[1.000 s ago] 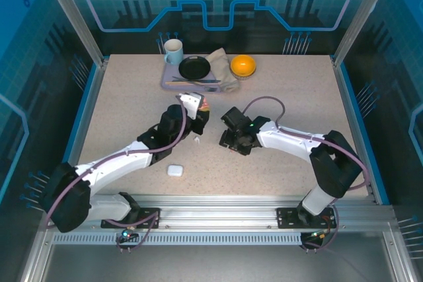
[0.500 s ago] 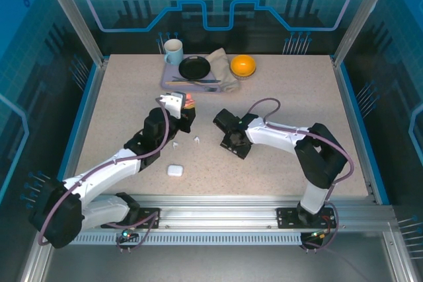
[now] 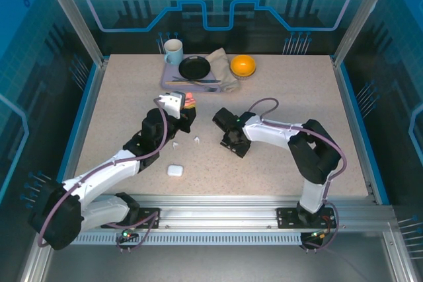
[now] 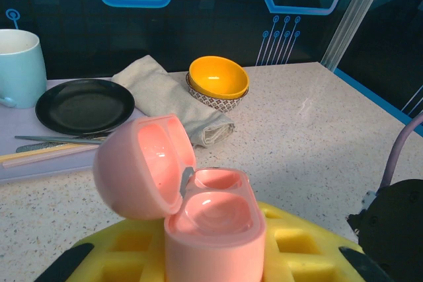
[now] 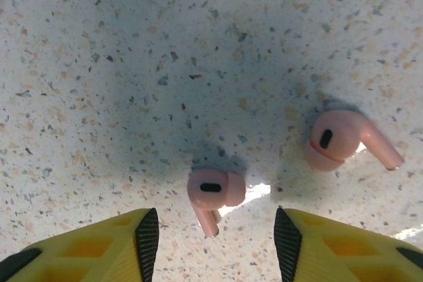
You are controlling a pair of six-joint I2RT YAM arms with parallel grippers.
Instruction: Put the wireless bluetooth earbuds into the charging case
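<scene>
change: in the top view, the left gripper (image 3: 178,105) is found further left and back than a second ago, the pink charging case (image 4: 213,222) carried with it; the right gripper (image 3: 232,142) is kept nearly in place, its elbow folded closer. Over the last half second almost nothing is shifted.
left gripper: clamped on the pink charging case, which is held upright above the tabletop (image 3: 297,90).
case lid: swung open and tipped to the left in the left wrist view; two wells are exposed.
right gripper: released, its fingers (image 5: 125,242) spread wide and pointed down just above the tabletop.
nearer pink earbud (image 5: 213,191): laid on the tabletop just ahead of the gap between the fingers, touched by neither; its stem is aimed back toward the gripper.
other pink earbud (image 5: 334,140): laid beside the first but apart from it; its long axis is slanted, the stem aimed right and downward in the right wrist view.
white earbuds (image 3: 196,140): two are seen on the tabletop between the grippers; their direction is too small to be told.
white charging case (image 3: 174,170): set nearer the arm bases.
</scene>
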